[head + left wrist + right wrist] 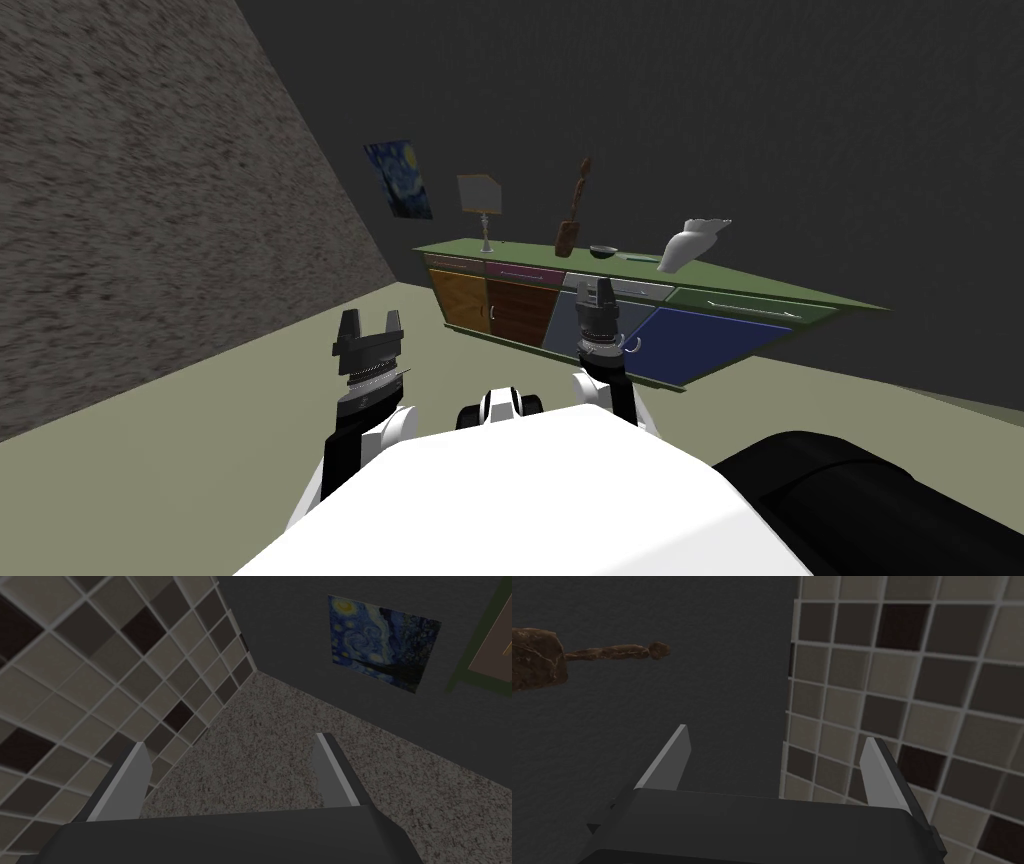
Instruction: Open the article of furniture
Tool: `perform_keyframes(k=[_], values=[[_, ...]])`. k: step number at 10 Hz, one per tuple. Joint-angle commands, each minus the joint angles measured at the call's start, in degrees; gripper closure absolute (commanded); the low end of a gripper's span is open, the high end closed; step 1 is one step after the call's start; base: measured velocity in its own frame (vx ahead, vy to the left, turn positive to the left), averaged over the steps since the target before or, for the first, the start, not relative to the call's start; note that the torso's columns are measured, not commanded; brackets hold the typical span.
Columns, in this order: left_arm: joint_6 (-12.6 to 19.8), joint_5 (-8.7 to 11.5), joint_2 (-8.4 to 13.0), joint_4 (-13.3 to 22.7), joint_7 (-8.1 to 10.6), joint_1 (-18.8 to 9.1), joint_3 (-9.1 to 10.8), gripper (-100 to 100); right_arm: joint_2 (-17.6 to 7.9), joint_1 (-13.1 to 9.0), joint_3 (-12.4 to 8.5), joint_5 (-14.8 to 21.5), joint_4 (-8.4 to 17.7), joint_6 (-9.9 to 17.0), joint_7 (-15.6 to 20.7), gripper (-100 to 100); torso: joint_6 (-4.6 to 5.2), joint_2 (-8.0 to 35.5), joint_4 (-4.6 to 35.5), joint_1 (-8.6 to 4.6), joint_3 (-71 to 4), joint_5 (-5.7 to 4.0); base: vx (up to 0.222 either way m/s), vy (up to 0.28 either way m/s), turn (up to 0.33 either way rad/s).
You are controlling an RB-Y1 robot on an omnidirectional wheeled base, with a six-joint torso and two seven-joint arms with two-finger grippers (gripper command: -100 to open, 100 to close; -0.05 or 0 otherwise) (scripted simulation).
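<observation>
Sideboard (530, 252) — green, fronted orange, brown, grey, blue; painting (398, 180) — swirled blue.

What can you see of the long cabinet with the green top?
The cabinet is long and low, with a flat green top. Its front has four doors, orange, brown, grey and blue, and a row of drawers runs above them. All fronts look shut. It stands on the pale floor against the dark wall. A lamp, a brown statue, a dark bowl and a white figure stand on it.
</observation>
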Motion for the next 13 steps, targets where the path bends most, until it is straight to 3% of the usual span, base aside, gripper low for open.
perform_keyframes(k=[1,5,13], values=[[0.00,0.00,0.00,0.00,0.00,0.00,0.00,0,-3.55,-0.42,-1.09,3.53,1.17,0.02,3.61,-100,0.00,0.00,0.01,0.01,-0.01,0.00,0.038,0.006,-0.030],[0.00,0.00,0.00,0.00,0.00,0.00,0.00,0,-7.34,-1.15,-3.50,10.63,3.20,0.21,10.37,-100,0.00,0.01,0.02,0.04,-0.01,0.01,0.058,0.009,-0.055],[0.00,0.00,0.00,0.00,0.00,0.00,0.00,0,-10.01,-2.31,-7.14,22.35,6.12,0.44,21.76,-100,-0.01,0.04,0.02,0.00,0.00,0.00,0.040,0.007,-0.042]])
